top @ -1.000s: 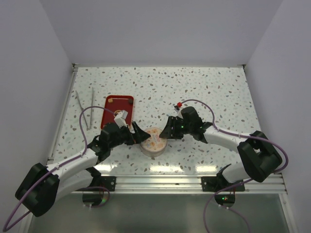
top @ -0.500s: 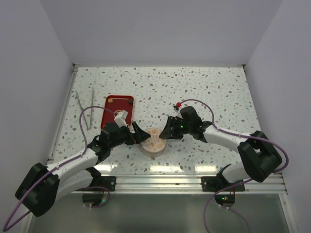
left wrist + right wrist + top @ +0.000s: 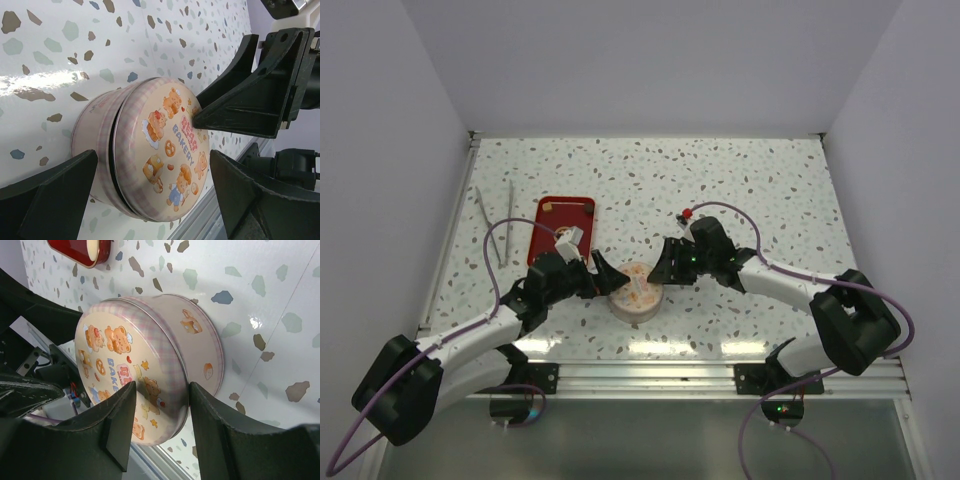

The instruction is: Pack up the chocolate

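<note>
A round pink tin (image 3: pixel 635 292) with a bear-bakery lid (image 3: pixel 160 135) stands between both grippers. Its lid sits slightly raised, and a dark gap shows under the rim. My right gripper (image 3: pixel 668 265) (image 3: pixel 162 390) is part open on the near edge of the lid (image 3: pixel 125 360), one finger over the printed top and one against the rim. My left gripper (image 3: pixel 610 280) (image 3: pixel 152 160) is open wide, its fingers on either side of the tin and apart from it. One pale cream chunk of chocolate (image 3: pixel 552 206) (image 3: pixel 92 247) lies in the red tray (image 3: pixel 567 228). Whatever is inside the tin is hidden.
The red tray (image 3: pixel 75 252) lies behind the left gripper. Two thin metal tools (image 3: pixel 492 215) lie near the left wall. A metal rail (image 3: pixel 640 375) runs along the table's near edge, close to the tin. White walls close in the sides and back.
Hardly anything differs. The right gripper and the tin's lid have stayed in place. The left gripper stays as it was.
</note>
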